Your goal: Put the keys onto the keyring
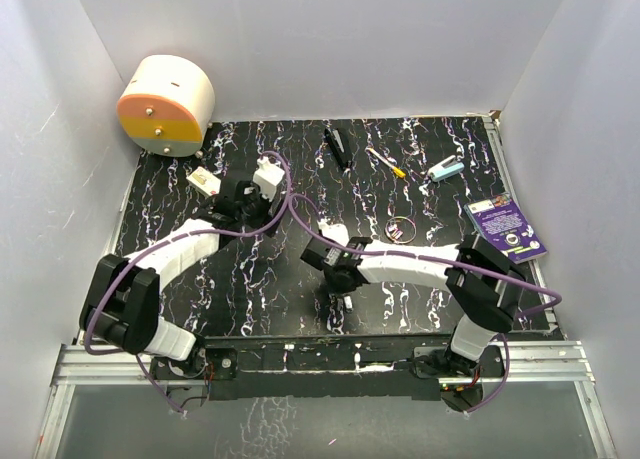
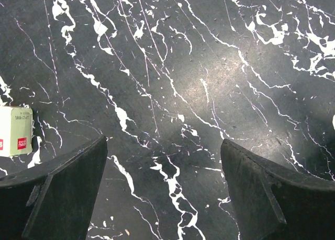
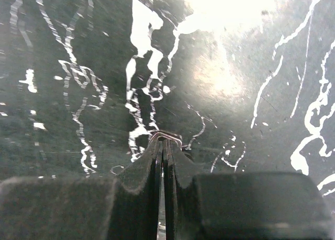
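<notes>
On the black, white-veined desk (image 1: 250, 289), the keyring (image 1: 405, 223) lies right of centre, with the keys (image 1: 392, 234) bunched against its near-left edge. They are too small in the top view to tell whether any is threaded on the wire. The right hand (image 3: 163, 138) hangs close over the desk to the left of the ring, near it but not touching. Its fingers (image 3: 141, 172) are pressed flat together with only a hairline slit between them. A thin bright line runs along their tips, and I cannot tell whether it is something pinched or just the finger edge. The left hand (image 2: 163, 142) is further left and toward the back. It is spread wide with nothing between its dark pads (image 2: 68, 193), and a small white box (image 2: 14, 130) sits just beside its left finger. Behind the ring, well apart from it, are a black stick-like object (image 1: 338, 147), a yellow-handled thin tool (image 1: 385, 162) and a small teal item (image 1: 447, 168). A purple booklet (image 1: 507, 227) lies at the right edge of the desk, and a white-and-orange drum (image 1: 165, 104) stands in the far left corner.
</notes>
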Robot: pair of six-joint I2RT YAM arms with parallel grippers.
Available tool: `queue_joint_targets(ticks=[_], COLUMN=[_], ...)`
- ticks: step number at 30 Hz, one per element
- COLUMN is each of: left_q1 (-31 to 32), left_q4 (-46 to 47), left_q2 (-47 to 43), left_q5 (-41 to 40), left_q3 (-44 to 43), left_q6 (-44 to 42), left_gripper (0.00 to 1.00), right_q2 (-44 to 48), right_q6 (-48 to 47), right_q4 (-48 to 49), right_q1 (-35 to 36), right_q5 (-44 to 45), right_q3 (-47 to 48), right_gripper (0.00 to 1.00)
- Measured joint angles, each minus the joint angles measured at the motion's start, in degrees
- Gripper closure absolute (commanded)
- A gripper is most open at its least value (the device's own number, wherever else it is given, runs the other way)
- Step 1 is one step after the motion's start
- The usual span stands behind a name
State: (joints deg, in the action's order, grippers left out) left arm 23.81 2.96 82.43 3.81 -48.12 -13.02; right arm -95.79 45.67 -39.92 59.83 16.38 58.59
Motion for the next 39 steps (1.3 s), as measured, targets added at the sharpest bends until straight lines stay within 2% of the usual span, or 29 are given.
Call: queue_joint_targets(ticks=[5, 10, 13, 15, 16, 21, 25, 30, 34, 39], left_q1=[-2.3, -7.3, -10.0, -11.2, -11.3, -11.0, -10.7, -9.8, -7.4, -2.3], left_q4=[-1.5, -1.7, -2.0, -2.7, -3.2, -3.9, -1.8, 5.8, 11.0, 16.9], left_q2=[-0.5, -0.7, -0.7, -0.8, -0.8, -0.8, 0.4, 5.1, 7.3, 7.8], left_q5=[2.4, 8.0, 12.0, 16.3, 18.9, 29.9, 36.5, 37.5, 32.1, 27.0], left_q3=[-0.5, -1.0, -1.0, -1.0, -1.0, -1.0, -1.0, -0.1, 2.9, 8.2], left_q6=[-0.4, -0.2, -0.4, -1.6, -2.3, -4.4, -4.7, 0.8, 8.2, 18.1], left_gripper=[0.12, 0.12, 0.12, 0.12, 0.12, 0.13, 0.14, 0.16, 0.21, 0.21], right_q2=[1.0, 4.6, 3.0, -0.8, -3.2, -8.3, -4.0, 7.8, 16.5, 21.7], right_q6=[-4.5, -8.6, -10.7, -12.0, -12.7, -14.6, -15.3, -15.6, -15.5, -14.5], right_q4=[5.5, 19.3, 24.3, 24.9, 25.2, 24.3, 23.8, 23.9, 21.5, 17.2], right_q1=[-2.5, -12.5, -18.3, -20.9, -21.7, -24.7, -27.0, -28.4, -27.8, -28.0], right_q5=[-4.0, -16.5, -23.1, -26.9, -28.4, -32.0, -32.8, -33.1, -22.3, -12.6], right_q3=[1.6, -0.2, 0.4, 3.5, 5.2, 7.6, 6.2, 2.6, -1.2, -6.5], right_gripper=[0.92, 0.91, 0.81, 0.71, 0.68, 0.68, 0.68, 0.7, 0.72, 0.74])
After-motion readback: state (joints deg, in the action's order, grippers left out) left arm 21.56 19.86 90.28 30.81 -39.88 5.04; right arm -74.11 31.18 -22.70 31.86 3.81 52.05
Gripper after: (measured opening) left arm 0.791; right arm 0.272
